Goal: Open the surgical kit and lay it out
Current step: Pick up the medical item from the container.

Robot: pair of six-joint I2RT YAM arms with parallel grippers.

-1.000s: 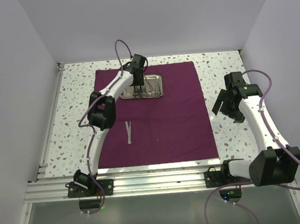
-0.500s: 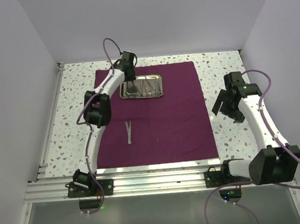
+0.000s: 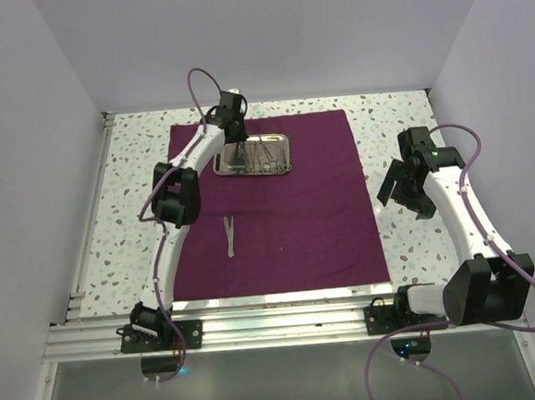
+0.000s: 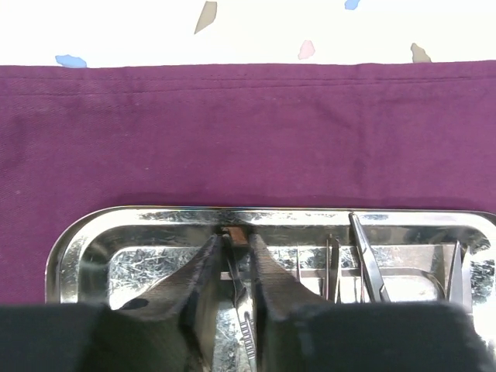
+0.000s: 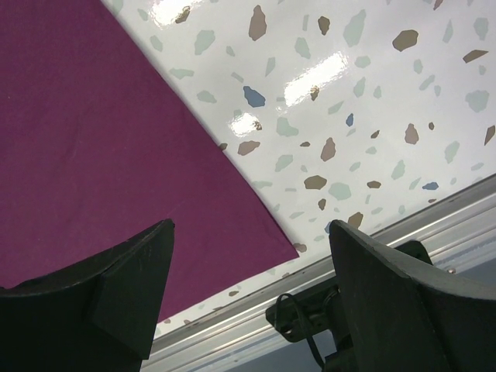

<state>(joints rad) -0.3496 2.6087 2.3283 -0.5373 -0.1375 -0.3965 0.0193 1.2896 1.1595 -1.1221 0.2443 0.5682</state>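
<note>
The dark purple cloth [image 3: 287,217] lies spread flat on the table. The shiny steel tray [image 3: 256,172] sits on its far part and holds several slim instruments [image 4: 368,260]. My left gripper [image 3: 235,147] reaches down into the tray's left half. In the left wrist view its fingers [image 4: 267,271] are closing on a slim metal instrument [image 4: 242,310] near the tray's far rim [image 4: 155,213]. A pair of tweezers [image 3: 230,235] lies on the cloth to the near left. My right gripper [image 3: 398,188] is open and empty above the cloth's right edge [image 5: 93,155].
The speckled white table [image 5: 349,93] shows around the cloth. A metal rail [image 3: 259,326] runs along the near edge, and walls close in on the left, right and far sides.
My left gripper has shifted a little to the left inside the tray and stayed low there. The right arm has hardly moved.
</note>
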